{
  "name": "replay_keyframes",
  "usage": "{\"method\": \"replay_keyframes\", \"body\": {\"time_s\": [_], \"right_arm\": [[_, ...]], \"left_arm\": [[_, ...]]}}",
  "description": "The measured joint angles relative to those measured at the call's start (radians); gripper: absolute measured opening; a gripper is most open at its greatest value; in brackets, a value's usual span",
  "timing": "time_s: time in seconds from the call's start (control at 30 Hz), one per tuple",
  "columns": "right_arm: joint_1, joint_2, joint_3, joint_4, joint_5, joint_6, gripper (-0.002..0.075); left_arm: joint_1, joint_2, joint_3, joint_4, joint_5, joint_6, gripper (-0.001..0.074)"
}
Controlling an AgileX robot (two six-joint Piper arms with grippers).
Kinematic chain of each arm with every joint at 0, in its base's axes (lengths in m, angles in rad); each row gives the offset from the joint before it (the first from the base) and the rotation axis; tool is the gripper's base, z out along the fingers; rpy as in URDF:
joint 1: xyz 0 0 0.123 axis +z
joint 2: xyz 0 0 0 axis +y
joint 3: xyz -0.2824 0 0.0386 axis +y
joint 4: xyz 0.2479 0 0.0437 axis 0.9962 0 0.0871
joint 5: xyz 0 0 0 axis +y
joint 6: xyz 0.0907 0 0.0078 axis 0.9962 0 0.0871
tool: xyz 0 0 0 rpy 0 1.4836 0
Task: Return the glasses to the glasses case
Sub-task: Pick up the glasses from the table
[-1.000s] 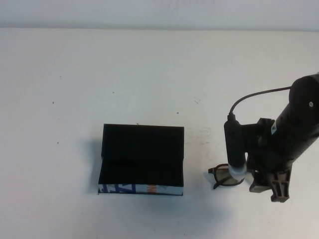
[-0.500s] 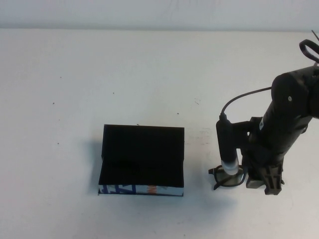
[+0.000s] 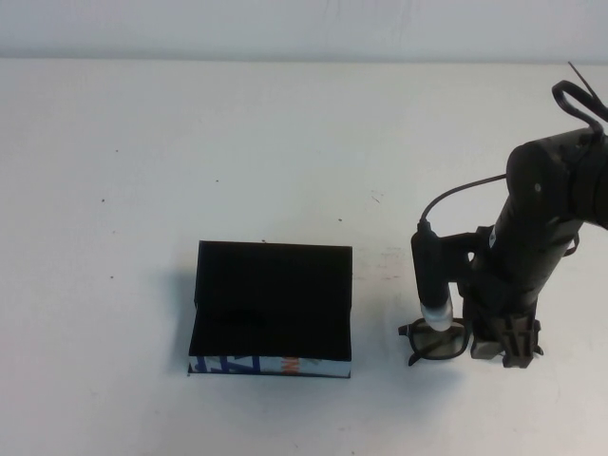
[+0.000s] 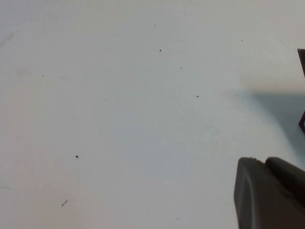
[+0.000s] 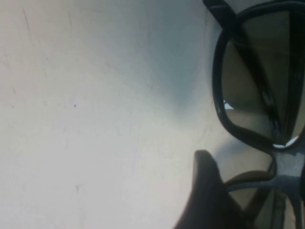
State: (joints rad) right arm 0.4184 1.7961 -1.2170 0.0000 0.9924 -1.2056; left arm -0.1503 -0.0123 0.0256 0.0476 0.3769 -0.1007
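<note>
The black thick-rimmed glasses [image 3: 439,341] lie on the white table [image 3: 285,142], right of the open black rectangular glasses case [image 3: 272,308]. The right gripper [image 3: 508,350] is lowered over them for pickup; its fingers are apart. The left gripper [image 4: 269,193] is seen only in part, but shut; closing the right one, then lifting leftward, seems called for.

Right hand [image 3: 507,350] low over glasses [image 3: 439,342], beside open glasses case [image 3: 272,306].

A bare white table [image 3: 237,142] against a plain wall suggests a lab.
</note>
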Motion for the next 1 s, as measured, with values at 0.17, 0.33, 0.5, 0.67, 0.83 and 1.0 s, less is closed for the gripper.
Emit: {"method": "replay_keyframes", "body": {"time_s": [0.17, 0.33, 0.5, 0.67, 0.83, 1.0], "right_arm": [[-0.009, 0.009, -0.002, 0.000, -0.002, -0.008, 0.0359], [-0.010, 0.014, -0.002, 0.000, -0.004, -0.010, 0.0359], [-0.010, 0.016, -0.002, 0.000, -0.008, -0.010, 0.0359], [-0.010, 0.020, -0.002, 0.000, -0.019, -0.010, 0.0359], [-0.010, 0.022, -0.002, 0.000, -0.023, -0.010, 0.0359], [-0.010, 0.022, -0.002, 0.000, -0.033, -0.011, 0.0359]], "left_arm": [[0.000, 0.000, 0.000, 0.000, 0.000, 0.000, 0.0000], [0.000, 0.000, 0.000, 0.000, 0.000, 0.000, 0.0000], [0.000, 0.000, 0.000, 0.000, 0.000, 0.000, 0.0000], [0.000, 0.000, 0.000, 0.000, 0.000, 0.000, 0.0000], [0.000, 0.000, 0.000, 0.000, 0.000, 0.000, 0.0000], [0.000, 0.000, 0.000, 0.000, 0.000, 0.000, 0.0000]]}}
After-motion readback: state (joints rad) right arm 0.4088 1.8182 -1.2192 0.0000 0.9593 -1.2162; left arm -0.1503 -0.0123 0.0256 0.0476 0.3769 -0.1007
